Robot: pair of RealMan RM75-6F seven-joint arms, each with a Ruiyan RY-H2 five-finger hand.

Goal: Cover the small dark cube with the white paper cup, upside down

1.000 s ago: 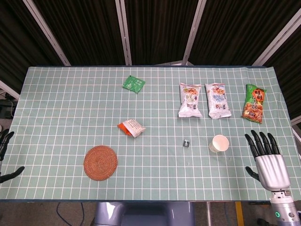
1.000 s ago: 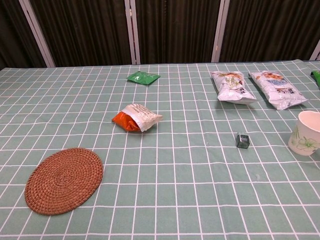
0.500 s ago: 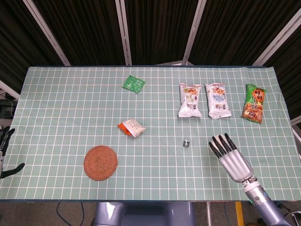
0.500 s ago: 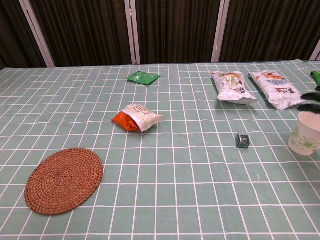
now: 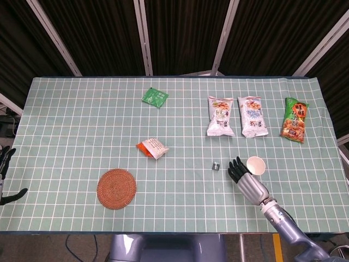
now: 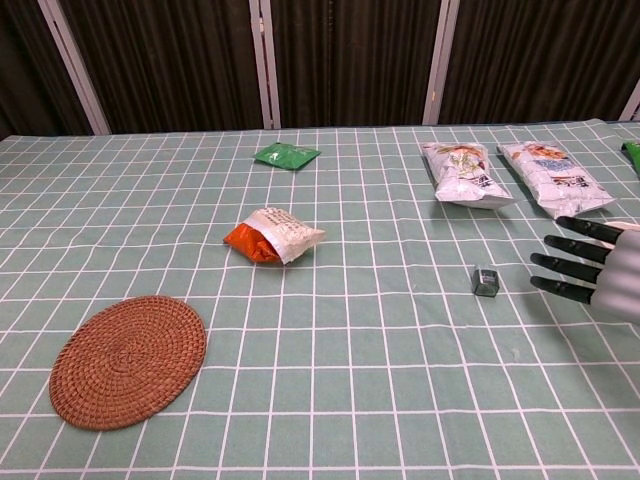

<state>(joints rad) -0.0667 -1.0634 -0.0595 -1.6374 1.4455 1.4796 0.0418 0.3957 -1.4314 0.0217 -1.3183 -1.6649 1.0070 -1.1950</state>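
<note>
The small dark cube (image 5: 215,165) (image 6: 486,281) sits on the checked cloth right of centre. The white paper cup (image 5: 255,165) stands upright, mouth up, a short way to the cube's right. My right hand (image 5: 246,179) (image 6: 592,268) hovers open between cube and cup, fingers spread, just beside the cup's left side; whether it touches the cup I cannot tell. In the chest view the hand hides the cup. My left hand (image 5: 6,176) shows only as dark fingers at the far left edge of the head view, spread and holding nothing.
A round woven coaster (image 5: 116,188) lies front left. An orange-and-white snack packet (image 5: 152,148) sits mid-table, a green sachet (image 5: 155,97) further back. Three snack bags (image 5: 220,116) (image 5: 252,117) (image 5: 294,120) line the back right.
My right hand has swept left from the table's right edge, passing over the cup, and now sits between cup and cube. The left hand has sunk slightly at the left edge.
</note>
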